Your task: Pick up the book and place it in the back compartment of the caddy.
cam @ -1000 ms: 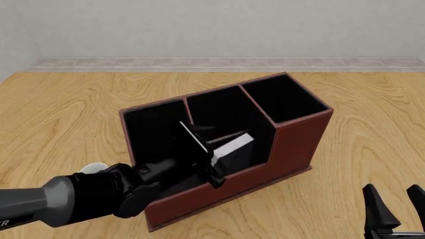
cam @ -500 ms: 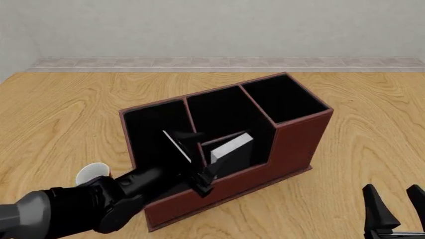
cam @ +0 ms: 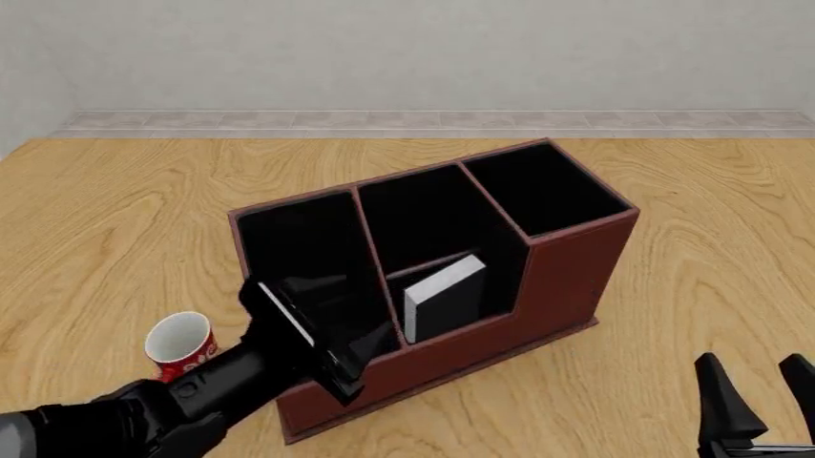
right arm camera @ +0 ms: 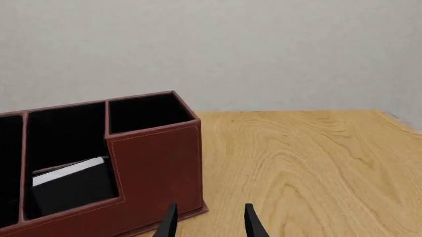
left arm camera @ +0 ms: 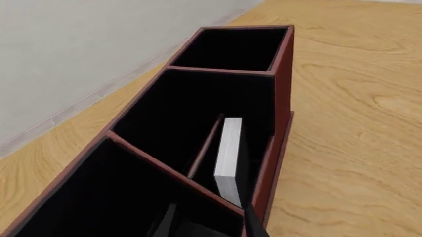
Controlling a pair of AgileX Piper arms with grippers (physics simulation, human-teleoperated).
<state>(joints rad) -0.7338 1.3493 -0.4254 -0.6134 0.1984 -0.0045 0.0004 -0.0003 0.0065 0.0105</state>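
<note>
At the near edge of the wooden tabletop (cam: 114, 210), the right hand (cam: 761, 401) hangs at the lower right of the front view, its two dark fingers apart with nothing between them, well clear of the caddy (cam: 560, 277). The left hand (cam: 312, 329) reaches in from the lower left, its fingers spread wide and empty over the caddy's near-left corner, above the long cell on that side. Just beside that arm, a red cup with white print (cam: 178, 345) stands upright on the tabletop, to the left of the caddy.

The book (cam: 446, 296) stands on edge in the front of the middle compartment (cam: 440, 272), behind the lowered reddish-brown wall, its white page block facing up and toward the camera. It sits to the right of the left hand, separated from it by a divider; the hand does not touch it. In the left wrist view the book (left arm camera: 230, 158) stands nearly upright between the low cross divider and the outer wall. Beyond it lie the deeper tall-walled cells, and a pale wall closes the scene.
</note>
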